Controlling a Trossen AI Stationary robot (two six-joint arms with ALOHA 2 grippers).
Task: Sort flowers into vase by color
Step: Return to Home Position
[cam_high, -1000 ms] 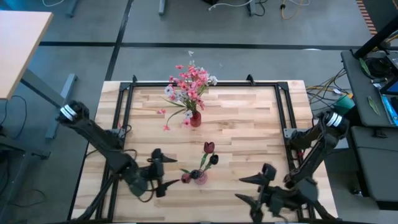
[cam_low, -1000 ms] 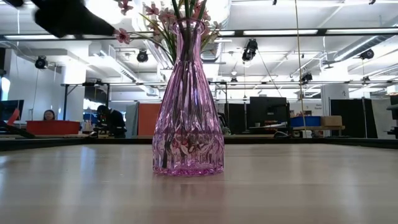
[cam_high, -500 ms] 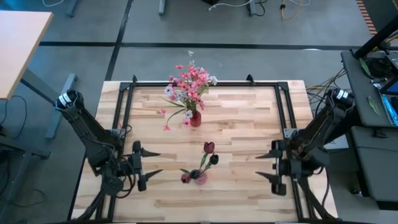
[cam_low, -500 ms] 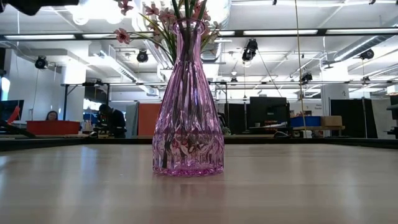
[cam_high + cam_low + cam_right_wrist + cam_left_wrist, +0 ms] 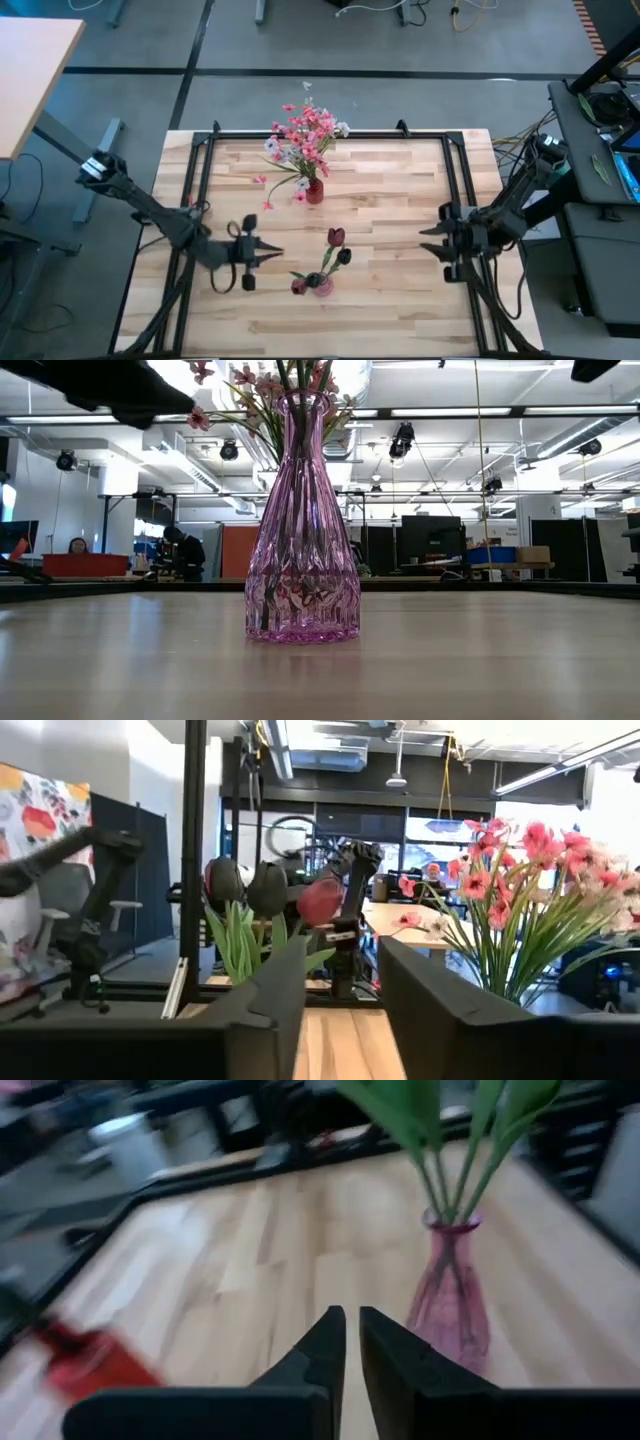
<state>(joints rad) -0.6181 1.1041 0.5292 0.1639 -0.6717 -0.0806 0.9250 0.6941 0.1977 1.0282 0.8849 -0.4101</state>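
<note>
— Flowers [image 5: 305,150] first: where are they found?

— All are seen standing in vases. Pink blossom clusters [image 5: 320,122] with small white sprays [image 5: 343,129] are held in the red vase [image 5: 315,191], toward the top edge of the table [image 5: 400,190] in the high view; a few pink heads are hung low just beside it. Two dark red and two black buds [image 5: 336,237] are set in the purple vase [image 5: 323,287], lower in that view, one of them tipped low toward the left arm's side.

— How are the grippers placed?

— The left gripper [image 5: 351,1318] is held over the table just beside the purple vase, pointed at it; its fingers are drawn nearly together, and nothing is gripped. The right gripper [image 5: 342,955] is held well apart from both vases, near the table's right edge, pointed inward; its fingers are spread, and nothing is carried.

— What is caught by the low camera?

— The purple vase is shown mid-table, green stems [image 5: 297,430] inside it, pink blossoms behind its neck; people [image 5: 180,550] are glimpsed in the room beyond.
</note>
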